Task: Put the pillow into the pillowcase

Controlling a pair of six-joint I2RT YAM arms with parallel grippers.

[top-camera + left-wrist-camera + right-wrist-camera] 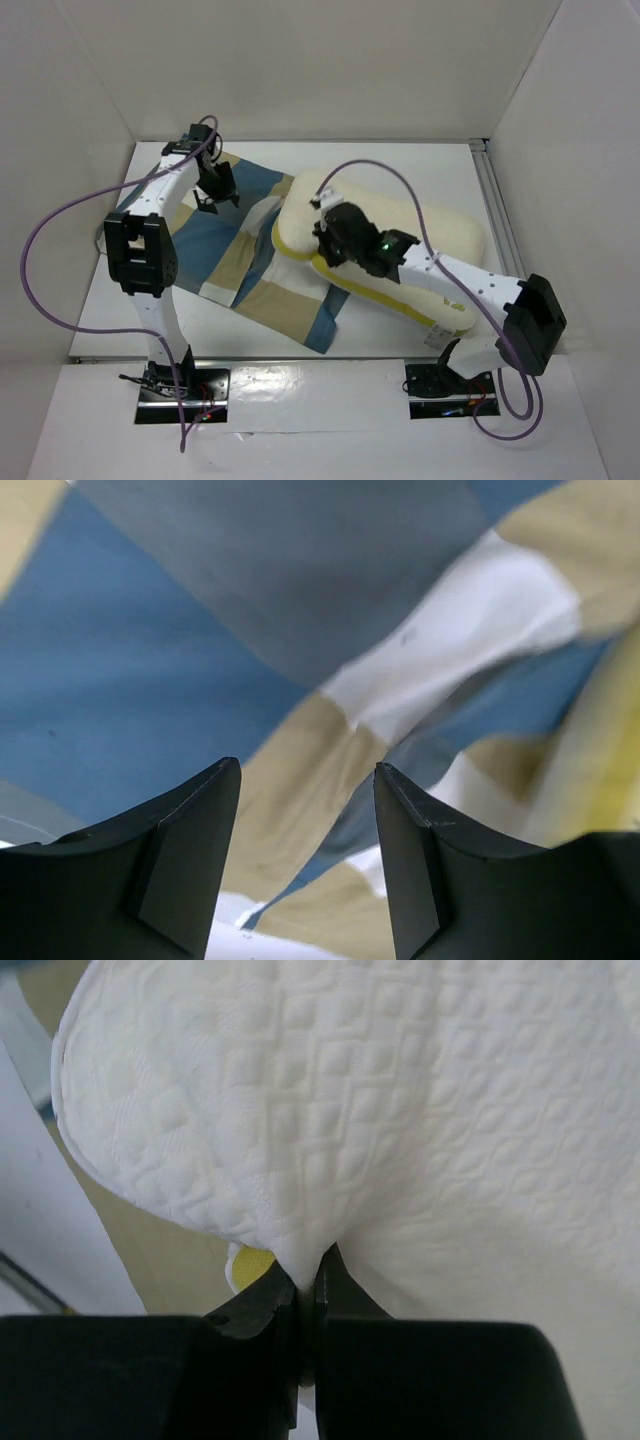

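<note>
The cream quilted pillow point(450, 232) lies across the table's right half, and its yellow-piped left end rests on the edge of the pillowcase point(228, 252). The checked blue, tan and white pillowcase point(300, 610) is spread flat on the left. My right gripper point(326, 236) sits on the pillow's left end. In the right wrist view this gripper point(310, 1278) is shut on a pinched fold of the pillow point(400, 1110). My left gripper point(214, 194) hovers over the pillowcase's far part. Its jaws point(305, 780) stand open with only cloth beneath them.
White walls enclose the table on three sides. A metal rail point(497, 205) runs along the right edge. Purple cables point(40, 270) loop off both arms. A small label point(436, 338) hangs from the pillow's near corner, close to the right arm's base.
</note>
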